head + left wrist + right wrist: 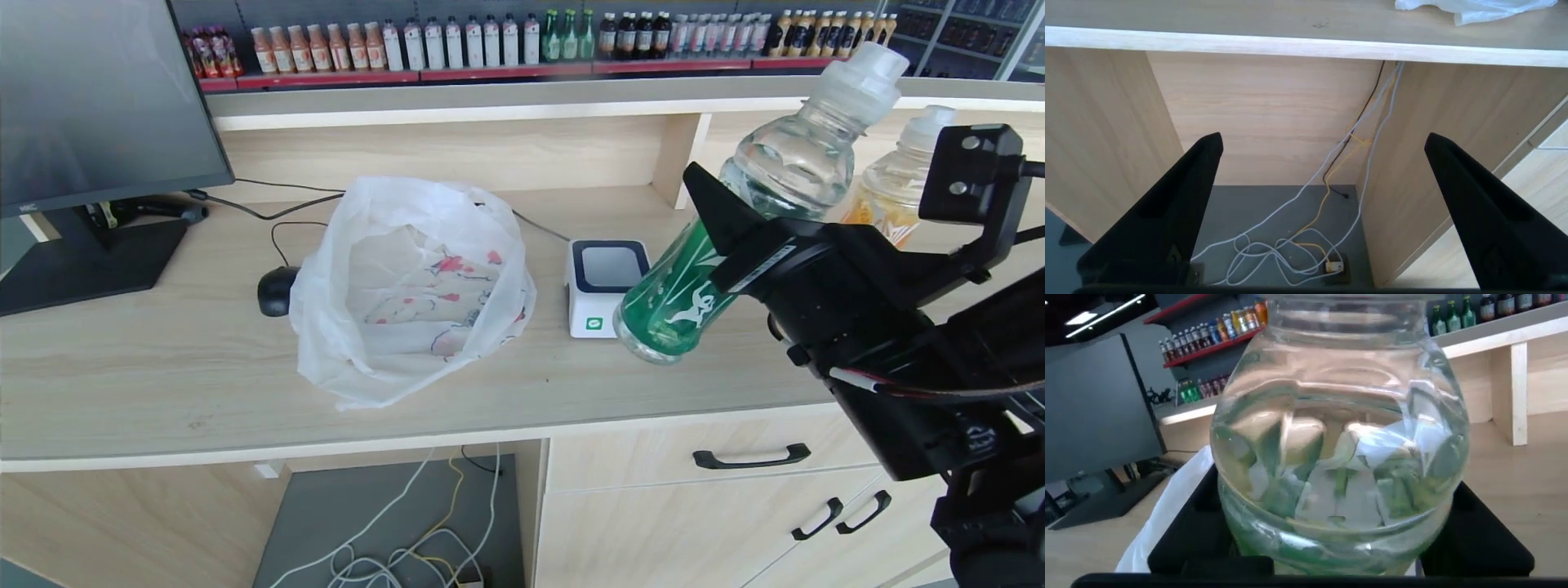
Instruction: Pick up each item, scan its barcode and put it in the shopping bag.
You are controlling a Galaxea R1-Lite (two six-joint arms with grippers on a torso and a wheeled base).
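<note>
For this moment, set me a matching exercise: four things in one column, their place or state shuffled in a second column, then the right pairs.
Column one
1. green-label bottle
2. shopping bag
3. scanner
4. left end effector

Column two
A. open, about level with the counter top
B. standing on the counter between the bag and the bottle
C. gripped and tilted, cap end up
D. slumped on the counter, mouth open

Pairs: 1-C, 2-D, 3-B, 4-A
</note>
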